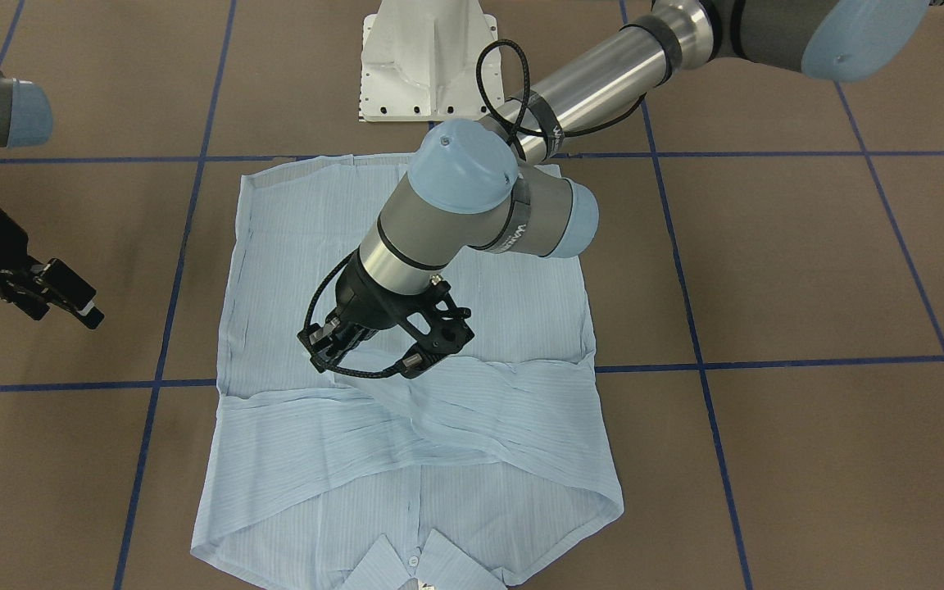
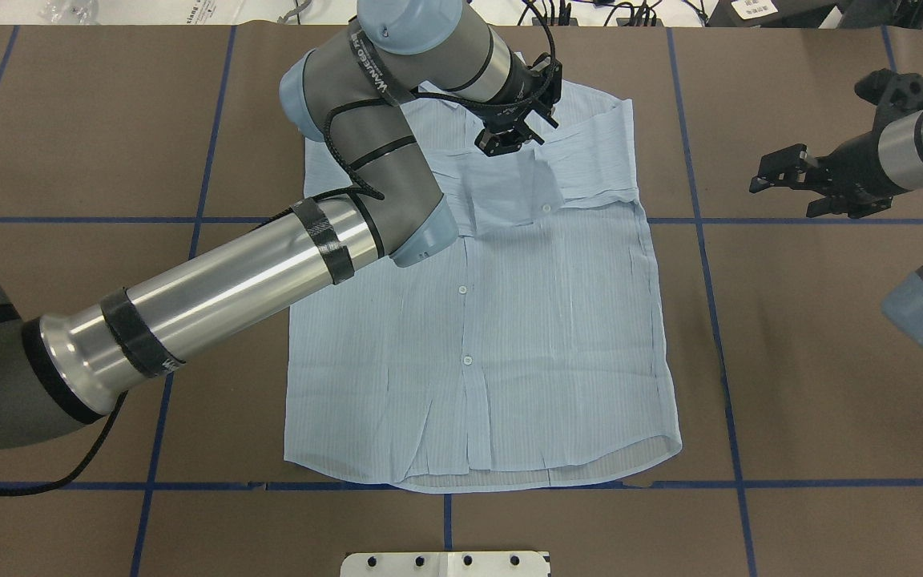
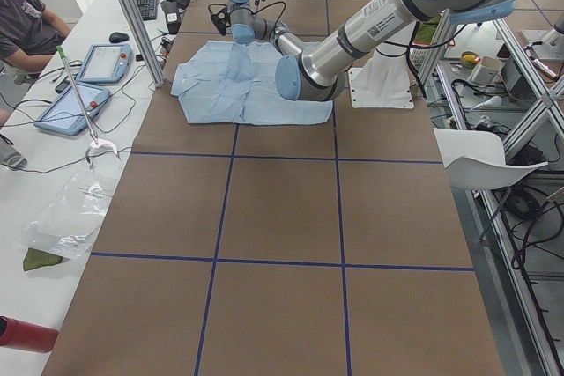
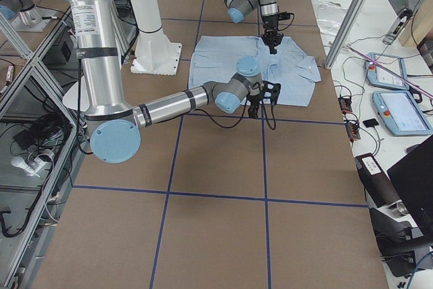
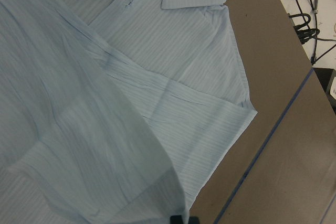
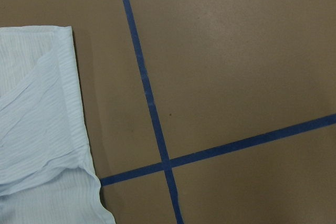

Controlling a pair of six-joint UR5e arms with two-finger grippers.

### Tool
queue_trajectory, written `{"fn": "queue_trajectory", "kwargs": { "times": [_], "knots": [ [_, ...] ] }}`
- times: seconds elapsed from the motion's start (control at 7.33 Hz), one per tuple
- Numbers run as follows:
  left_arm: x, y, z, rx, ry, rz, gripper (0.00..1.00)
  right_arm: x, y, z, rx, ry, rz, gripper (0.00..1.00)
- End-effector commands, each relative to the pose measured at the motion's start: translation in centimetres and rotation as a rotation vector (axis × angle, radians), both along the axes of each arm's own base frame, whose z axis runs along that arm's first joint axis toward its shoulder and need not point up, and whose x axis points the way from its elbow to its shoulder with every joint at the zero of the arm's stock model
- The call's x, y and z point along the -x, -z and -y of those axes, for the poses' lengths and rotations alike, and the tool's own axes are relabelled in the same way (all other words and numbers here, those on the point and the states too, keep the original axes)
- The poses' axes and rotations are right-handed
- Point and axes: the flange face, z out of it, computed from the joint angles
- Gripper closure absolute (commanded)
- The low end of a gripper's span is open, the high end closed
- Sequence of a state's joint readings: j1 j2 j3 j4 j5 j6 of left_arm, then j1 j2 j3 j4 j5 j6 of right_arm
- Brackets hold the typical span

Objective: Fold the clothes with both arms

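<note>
The pale-blue striped shirt (image 1: 439, 459) lies flat, button side up, in the middle of the table (image 2: 790, 361), its collar toward the far edge from the robot. It also shows in the overhead view (image 2: 525, 336). Its sleeves are folded across the chest. My left gripper (image 1: 365, 356) hovers over the upper chest (image 2: 509, 143) and is shut on a sleeve, which rises to it; the lifted cloth (image 5: 79, 145) hangs close before the left wrist camera. My right gripper (image 1: 62, 299) is open and empty above bare table, well off the shirt's side (image 2: 782, 180). The right wrist view shows only the shirt's edge (image 6: 37, 129).
Blue tape lines (image 2: 710, 320) cross the brown table. The white pedestal base (image 1: 427, 65) stands at the robot's side of the shirt. A side table with tablets (image 3: 88, 85) and a seated person (image 3: 26, 24) lie beyond the far edge.
</note>
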State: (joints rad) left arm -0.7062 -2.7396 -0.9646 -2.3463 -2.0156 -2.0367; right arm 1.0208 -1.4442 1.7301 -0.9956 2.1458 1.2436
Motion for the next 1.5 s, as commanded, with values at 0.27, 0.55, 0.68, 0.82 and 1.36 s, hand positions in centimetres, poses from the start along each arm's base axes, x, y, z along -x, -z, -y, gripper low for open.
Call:
{"fn": "queue_trajectory", "kwargs": {
  "times": [0.27, 0.55, 0.68, 0.82, 1.36],
  "knots": [
    [2.7, 4.0, -2.5, -0.017, -0.003, -0.088, 0.09, 5.2, 2.4, -3.7, 0.059, 0.044, 0.057, 0.00],
    [6.7, -0.1, -5.8, -0.047, -0.015, -0.111, 0.09, 11.4, 6.1, -11.1, 0.136, 0.040, 0.106, 0.00],
    [9.5, -2.9, -8.1, -0.068, -0.013, -0.127, 0.11, 13.6, 6.6, -15.9, 0.170, -0.004, 0.102, 0.00],
    [12.0, -5.3, -10.1, -0.137, -0.016, -0.119, 0.11, 14.9, 5.5, -20.1, 0.205, -0.018, 0.074, 0.01],
    [13.4, -7.2, -11.0, -0.187, -0.010, -0.097, 0.11, 18.6, 2.7, -27.9, 0.184, -0.061, -0.055, 0.11]
  ]
}}
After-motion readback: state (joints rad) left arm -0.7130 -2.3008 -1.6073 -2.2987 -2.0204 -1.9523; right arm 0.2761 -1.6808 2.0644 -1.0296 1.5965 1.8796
